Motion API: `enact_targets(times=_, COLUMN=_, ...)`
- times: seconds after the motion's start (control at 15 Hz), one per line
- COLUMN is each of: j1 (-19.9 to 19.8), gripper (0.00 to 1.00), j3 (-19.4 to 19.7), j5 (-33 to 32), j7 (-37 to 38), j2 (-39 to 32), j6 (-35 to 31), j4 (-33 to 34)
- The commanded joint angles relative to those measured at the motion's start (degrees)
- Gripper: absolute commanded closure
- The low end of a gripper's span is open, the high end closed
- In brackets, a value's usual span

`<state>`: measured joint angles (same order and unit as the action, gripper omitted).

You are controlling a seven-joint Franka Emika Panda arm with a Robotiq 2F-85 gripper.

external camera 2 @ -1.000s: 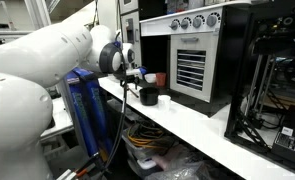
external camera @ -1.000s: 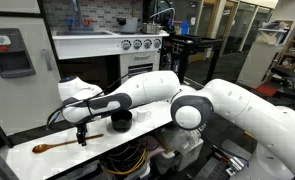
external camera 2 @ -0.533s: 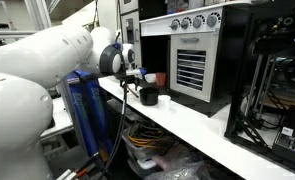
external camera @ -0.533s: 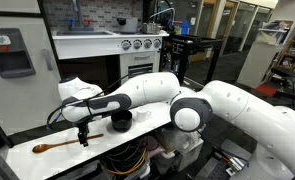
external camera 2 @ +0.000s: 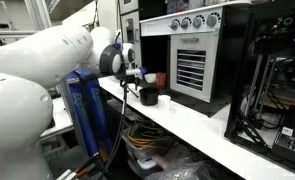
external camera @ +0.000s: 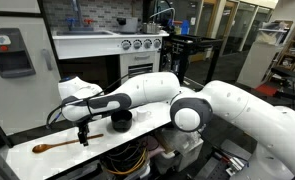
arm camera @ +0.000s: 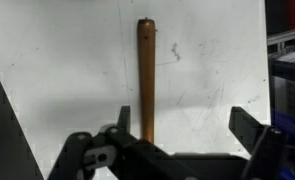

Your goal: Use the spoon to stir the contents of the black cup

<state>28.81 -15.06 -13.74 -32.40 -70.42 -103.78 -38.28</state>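
Spoon (arm camera: 145,75) flat on table (arm camera: 67,60), handle apparently within gripper (arm camera: 185,128), black cup (external camera: 119,122) nearby.

No text, brand or number can be read in any view. The white box (external camera: 9,50) at the far left carries a small red mark, too small to make out, and the dials (external camera: 137,43) on the oven front show no legible figures in either exterior view
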Motion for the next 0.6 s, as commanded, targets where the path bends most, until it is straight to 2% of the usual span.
enact_targets(times=0.0, j1=-0.10, gripper=0.00, j3=-0.04, j5=-0.36, j7=-1.60, j2=-1.12, j6=-2.00, j4=0.50)
enact_targets(times=0.47, j1=-0.19, gripper=0.00, j3=-0.30, j5=-0.21, j7=-3.76, j2=-2.57, j6=-4.93, j4=0.80)
enact_targets(times=0.53, j1=-0.19, gripper=0.02, j3=-0.30, j5=-0.22, j7=-3.98, j2=-2.67, j6=-5.30, j4=0.78)
